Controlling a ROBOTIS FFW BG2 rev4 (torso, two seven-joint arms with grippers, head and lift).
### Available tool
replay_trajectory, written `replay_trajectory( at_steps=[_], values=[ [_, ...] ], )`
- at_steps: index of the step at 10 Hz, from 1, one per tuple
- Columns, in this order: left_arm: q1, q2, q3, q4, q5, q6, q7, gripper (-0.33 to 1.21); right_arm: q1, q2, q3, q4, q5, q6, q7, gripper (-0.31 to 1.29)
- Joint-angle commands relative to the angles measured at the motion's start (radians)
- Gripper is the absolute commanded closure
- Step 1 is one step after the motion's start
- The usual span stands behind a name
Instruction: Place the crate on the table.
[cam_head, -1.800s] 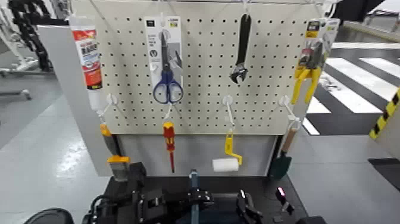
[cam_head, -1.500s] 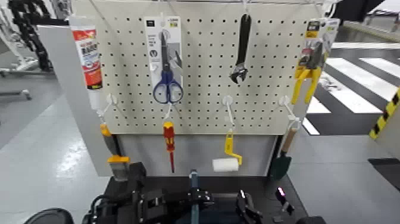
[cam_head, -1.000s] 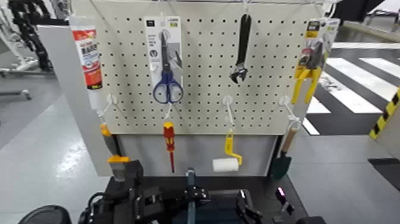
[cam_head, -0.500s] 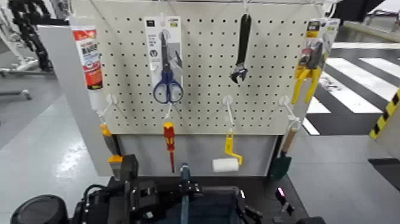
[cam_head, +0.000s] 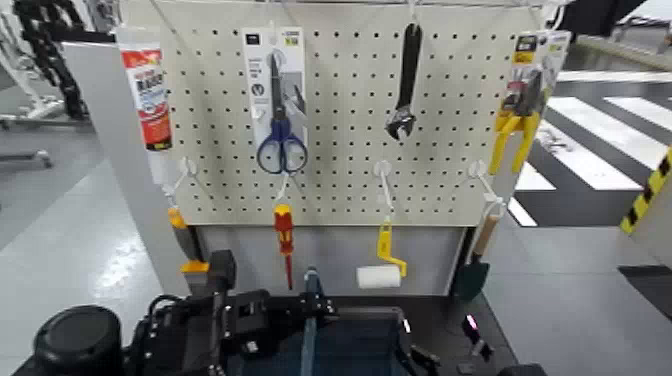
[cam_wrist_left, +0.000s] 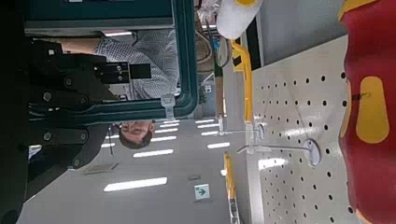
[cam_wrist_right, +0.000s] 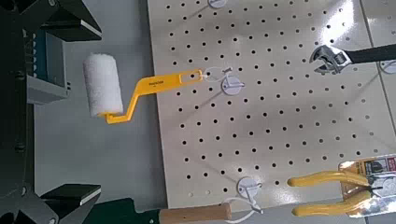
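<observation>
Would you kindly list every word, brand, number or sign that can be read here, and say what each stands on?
No word, brand or number reads surely.
Unreadable, too small or blurred: print on the white tube, the scissors' card, the pliers' pack and the roller's yellow handle.
Sign: a green arrow on the white hanging sign; no words.

Workshop-like lab, tool-hung pegboard, grey floor, ceiling lights

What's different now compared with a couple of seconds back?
The left gripper, shut on the crate's handle, has moved slightly left and up in the head view, taking the crate along. Nothing was let go. The right gripper and pegboard stayed put.
</observation>
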Motion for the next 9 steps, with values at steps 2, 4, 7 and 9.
replay_trajectory(
  at_steps=[2, 4, 7, 9],
  values=[
    [-0.049, -0.013, -0.037, 0.06, -0.049, -0.017, -0.079, 1.16, 0.0, 0.0, 0.002, 0.003, -0.002, -0.003, 0.0, 0.15],
    [-0.069, -0.024, -0.05, 0.09, -0.075, -0.023, -0.114, 1.16, -0.002, 0.0, 0.004, 0.004, -0.005, -0.006, 0.0, 0.15],
    [-0.097, -0.033, -0.075, 0.14, -0.11, -0.034, -0.163, 1.16, -0.003, 0.0, 0.007, 0.007, -0.006, -0.008, 0.0, 0.15],
    [-0.112, -0.036, -0.084, 0.168, -0.133, -0.04, -0.191, 1.16, -0.006, 0.0, 0.008, 0.01, -0.008, -0.011, 0.0, 0.15]
  ],
)
